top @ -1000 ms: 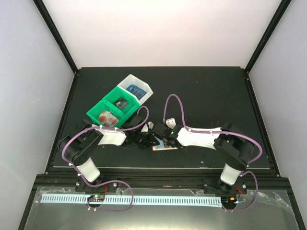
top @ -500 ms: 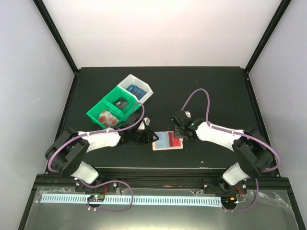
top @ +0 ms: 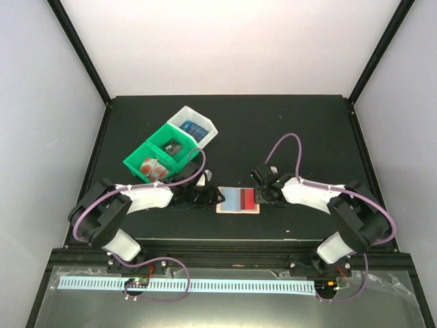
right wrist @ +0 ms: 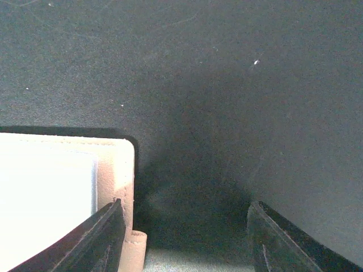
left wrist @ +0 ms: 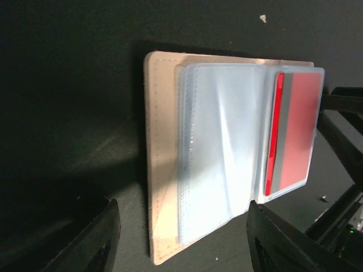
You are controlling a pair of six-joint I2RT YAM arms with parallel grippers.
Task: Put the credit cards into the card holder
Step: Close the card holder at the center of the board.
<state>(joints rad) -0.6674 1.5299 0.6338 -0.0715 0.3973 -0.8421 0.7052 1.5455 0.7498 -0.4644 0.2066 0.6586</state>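
Holder, tan leather folding wallet (left wrist: 164, 164), lies open; red plastic card (left wrist: 295, 133) sleeved. Other cards remain outside. Both claws released, empty.

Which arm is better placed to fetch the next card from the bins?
Probably the left. Its tool is open and empty, and lies on the side of the card holder nearer the green bin and white bin. The right tool, also open, is beyond the holder.

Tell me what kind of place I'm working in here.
Likely a lab test cell, not a home or shop: a black table boxed in by plain white walls, with sorting bins and a card holder between the arms.
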